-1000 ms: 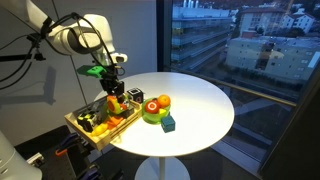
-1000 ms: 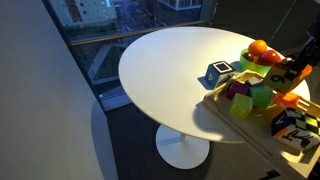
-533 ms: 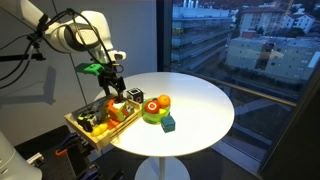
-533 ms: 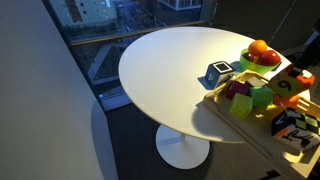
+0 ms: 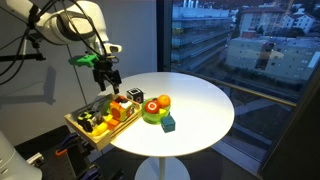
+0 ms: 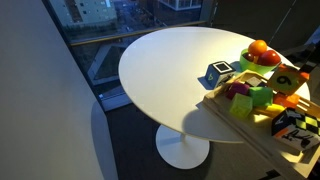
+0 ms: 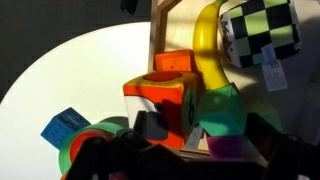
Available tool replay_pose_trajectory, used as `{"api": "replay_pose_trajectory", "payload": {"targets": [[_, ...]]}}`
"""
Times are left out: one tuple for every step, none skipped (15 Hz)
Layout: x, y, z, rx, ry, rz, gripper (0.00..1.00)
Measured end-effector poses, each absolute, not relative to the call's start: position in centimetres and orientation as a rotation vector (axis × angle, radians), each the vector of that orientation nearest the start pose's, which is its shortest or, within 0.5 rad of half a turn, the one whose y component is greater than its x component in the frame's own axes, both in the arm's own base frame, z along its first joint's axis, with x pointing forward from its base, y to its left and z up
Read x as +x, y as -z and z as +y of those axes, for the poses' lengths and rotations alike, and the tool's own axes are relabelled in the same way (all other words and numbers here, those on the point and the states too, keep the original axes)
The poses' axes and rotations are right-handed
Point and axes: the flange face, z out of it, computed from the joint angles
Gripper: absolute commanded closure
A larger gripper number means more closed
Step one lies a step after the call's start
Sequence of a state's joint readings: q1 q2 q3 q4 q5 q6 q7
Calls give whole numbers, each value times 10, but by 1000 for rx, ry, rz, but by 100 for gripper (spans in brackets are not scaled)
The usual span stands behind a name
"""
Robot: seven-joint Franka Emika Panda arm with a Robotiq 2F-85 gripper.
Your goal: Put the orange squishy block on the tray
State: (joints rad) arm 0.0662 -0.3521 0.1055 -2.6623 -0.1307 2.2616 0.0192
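Observation:
The orange squishy block (image 5: 121,104) sits on the light-wood tray (image 5: 90,132), at its end nearest the green bowl. It also shows in an exterior view (image 6: 288,78). In the wrist view the block (image 7: 160,100) is orange-red with dark and pale patches, just inside the tray's corner wall (image 7: 165,30). My gripper (image 5: 107,78) hangs open and empty above the tray, apart from the block. Its dark fingers (image 7: 185,165) frame the bottom of the wrist view.
The tray also holds a green cube (image 7: 222,115), a purple block (image 7: 228,148), a yellow banana (image 7: 205,45) and a checkered toy (image 7: 260,30). A round orange-red toy (image 5: 160,102) lies in a green bowl (image 5: 150,117). A small teal cube (image 5: 168,123) stands beside the bowl.
My gripper has risen from just above the tray and drawn away from it. The orange block stays on the tray.

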Motion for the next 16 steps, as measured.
{"api": "replay_pose_trajectory", "payload": {"targets": [[385,-354,63,-3261,-75,-382,0],[384,-360,65,-3264,-85,-386,0],[383,-366,67,-3268,-93,-389,0],[383,-372,68,-3271,-101,-389,0],[383,-379,70,-3276,-109,-384,0],[382,-385,71,-3278,-116,-372,0],[382,-393,73,-3276,-121,-360,0],[382,-399,75,-3268,-124,-348,0],[382,-407,77,-3253,-128,-328,0],[382,-414,79,-3232,-125,-303,0],[383,-422,81,-3209,-121,-277,0],[384,-429,82,-3186,-113,-251,0],[385,-436,82,-3164,-108,-227,0],[386,-443,82,-3146,-104,-208,0],[387,-449,81,-3134,-101,-194,0],[387,-455,80,-3126,-100,-184,0]]}}
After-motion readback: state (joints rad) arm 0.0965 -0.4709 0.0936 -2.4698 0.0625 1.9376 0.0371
